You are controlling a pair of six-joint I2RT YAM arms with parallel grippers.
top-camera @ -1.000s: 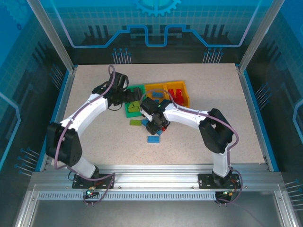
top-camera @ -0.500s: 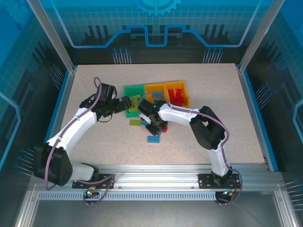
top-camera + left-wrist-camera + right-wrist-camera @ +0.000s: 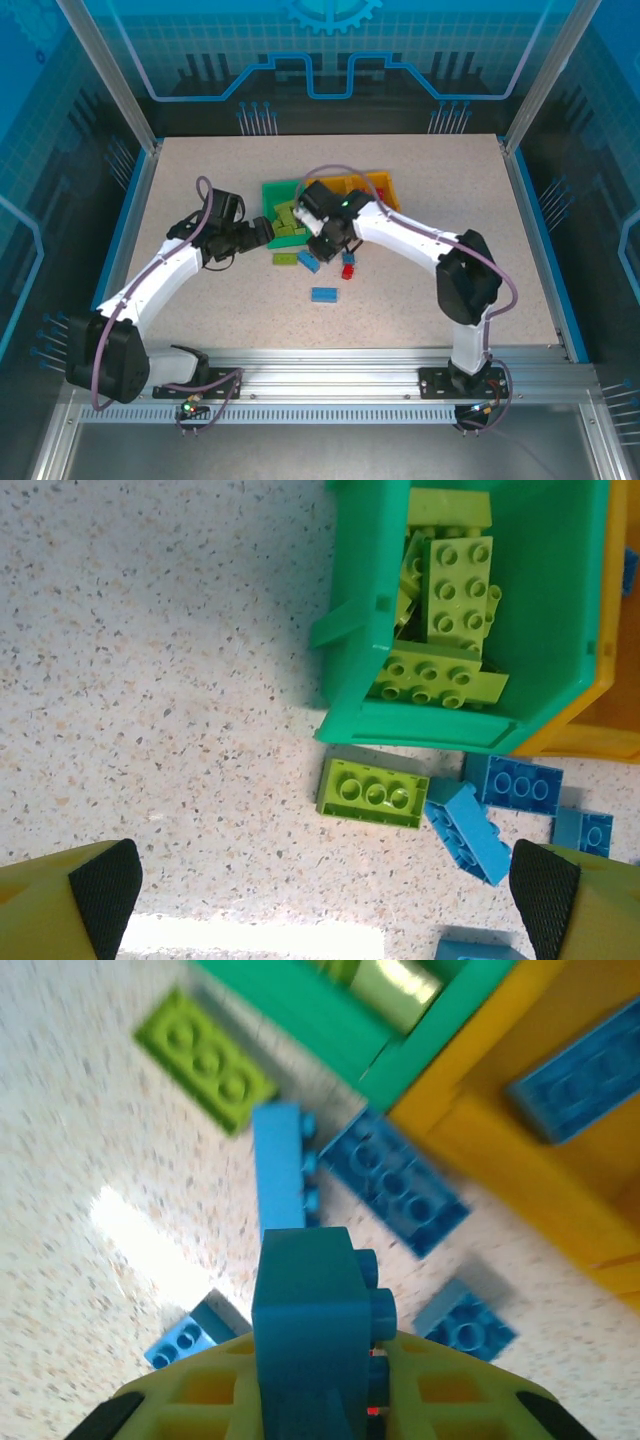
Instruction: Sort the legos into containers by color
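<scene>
well, blue lego [image 3: 312, 1320] in right hand [image 3: 318, 1400]

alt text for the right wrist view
The right gripper, jaws shut on a blue brick, hangs over a speckled table. Below lie a lime brick and loose blue bricks beside a green bin and an orange bin with a sorted blue brick.

green bin [image 3: 420, 725] | orange bin [image 3: 600, 742] | lime brick [image 3: 372, 792] | blue brick [image 3: 310, 1330] | red brick [image 3: 347, 270] | beige speckled table [image 3: 150, 680]
</scene>
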